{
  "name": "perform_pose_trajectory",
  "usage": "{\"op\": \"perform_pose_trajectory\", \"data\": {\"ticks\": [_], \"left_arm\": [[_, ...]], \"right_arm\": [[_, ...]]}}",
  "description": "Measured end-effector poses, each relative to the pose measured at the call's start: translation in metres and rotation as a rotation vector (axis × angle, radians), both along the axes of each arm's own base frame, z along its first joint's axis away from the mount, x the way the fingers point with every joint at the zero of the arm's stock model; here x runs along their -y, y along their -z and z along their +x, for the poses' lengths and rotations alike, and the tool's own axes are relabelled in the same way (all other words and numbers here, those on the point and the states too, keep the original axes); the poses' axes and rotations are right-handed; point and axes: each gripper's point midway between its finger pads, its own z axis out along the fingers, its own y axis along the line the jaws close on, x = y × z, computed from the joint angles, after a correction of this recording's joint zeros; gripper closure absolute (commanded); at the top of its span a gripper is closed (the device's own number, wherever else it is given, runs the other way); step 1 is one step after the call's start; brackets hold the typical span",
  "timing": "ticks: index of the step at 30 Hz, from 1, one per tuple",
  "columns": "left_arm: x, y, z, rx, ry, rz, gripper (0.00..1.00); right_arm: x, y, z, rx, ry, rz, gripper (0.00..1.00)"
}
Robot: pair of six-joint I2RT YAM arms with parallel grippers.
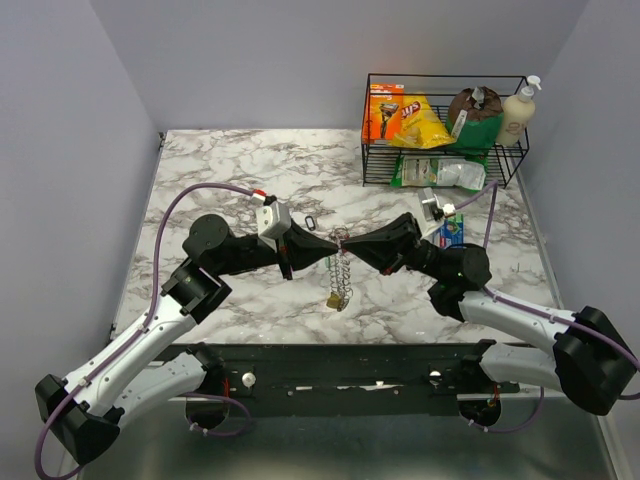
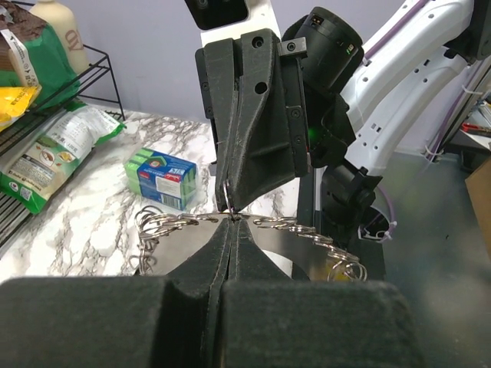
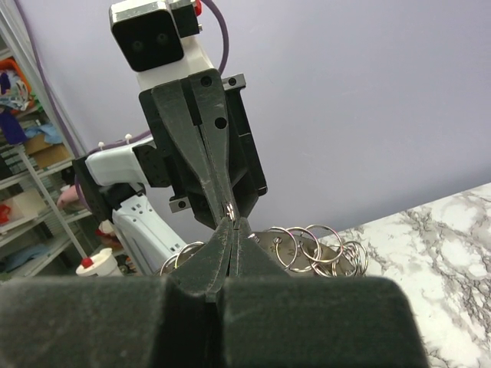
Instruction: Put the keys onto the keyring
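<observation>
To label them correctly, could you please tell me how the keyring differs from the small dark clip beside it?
The keyring is silvery, a long string of wire coils; the small dark clip is one plain oval, far smaller. The keyring is pinched at one end between the left claw and right claw; the clip lies untouched on the marble table. The keyring bears a yellow-gold piece; the clip bears nothing. Both are loops.
</observation>
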Motion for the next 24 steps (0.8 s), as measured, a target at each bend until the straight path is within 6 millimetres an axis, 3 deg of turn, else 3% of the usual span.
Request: {"op": "perform_pose_trajectory", "data": {"ticks": [1, 3, 8, 15, 20, 24], "left_arm": [[0.0, 0.0, 0.0, -0.001, 0.0, 0.0, 1.0], [0.0, -0.001, 0.0, -0.001, 0.0, -0.002, 0.89], [-0.001, -0.002, 0.0, -0.003, -0.008, -0.009, 0.72], [-0.001, -0.01, 0.002, 0.02, -0.02, -0.034, 0.74], [-0.001, -0.01, 0.002, 0.02, -0.021, -0.034, 0.5], [-0.002, -0.009, 0.004, 0.017, -0.037, -0.03, 0.47]], "right_arm": [[0.0, 0.0, 0.0, -0.002, -0.001, 0.001, 0.99], [0.0, 0.0, 0.0, -0.004, -0.003, 0.004, 0.99], [0.0, 0.0, 0.0, -0.013, -0.01, 0.005, 0.99], [-0.002, 0.007, 0.001, -0.034, -0.016, -0.007, 0.99], [-0.002, 0.007, 0.001, -0.038, -0.017, -0.008, 0.99], [-0.002, 0.007, 0.001, -0.039, -0.017, -0.008, 0.99]]}}
